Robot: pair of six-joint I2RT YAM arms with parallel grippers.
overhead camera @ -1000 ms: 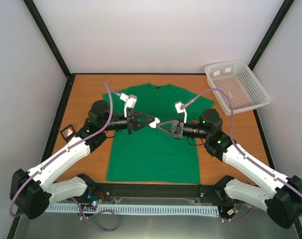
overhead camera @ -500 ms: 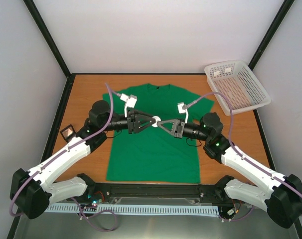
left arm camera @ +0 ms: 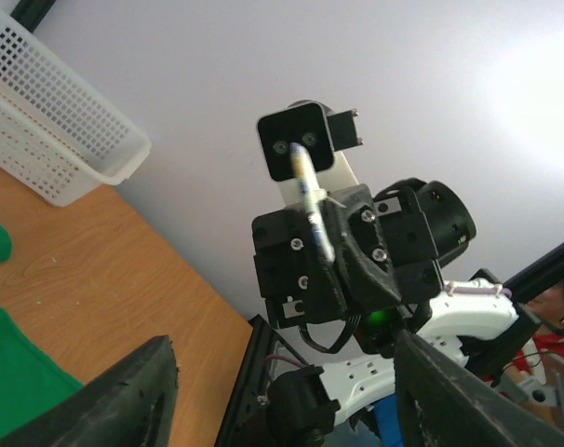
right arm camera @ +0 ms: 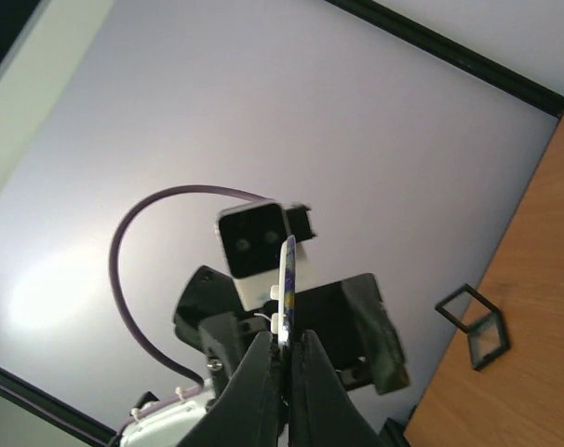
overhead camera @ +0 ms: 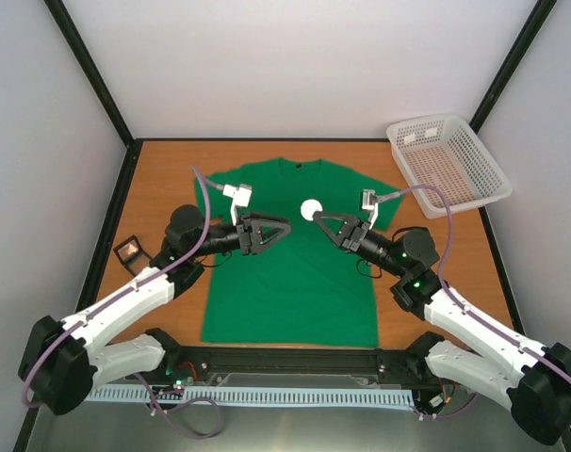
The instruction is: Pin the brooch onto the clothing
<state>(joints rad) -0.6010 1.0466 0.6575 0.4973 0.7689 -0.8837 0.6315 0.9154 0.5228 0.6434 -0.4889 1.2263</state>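
Bright even light; soft shadows; glare patch on wall (right arm camera: 49, 298); top view sharp.

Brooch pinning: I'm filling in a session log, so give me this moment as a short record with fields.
brooch: whitish disc, held above the shirt's chest, not yet on it
right gripper: shut on the brooch's edge
left gripper: open, empty, facing the brooch but apart from it
shirt: green, spread flat on the table
basket: white, far right corner
black case: near the table's left edge
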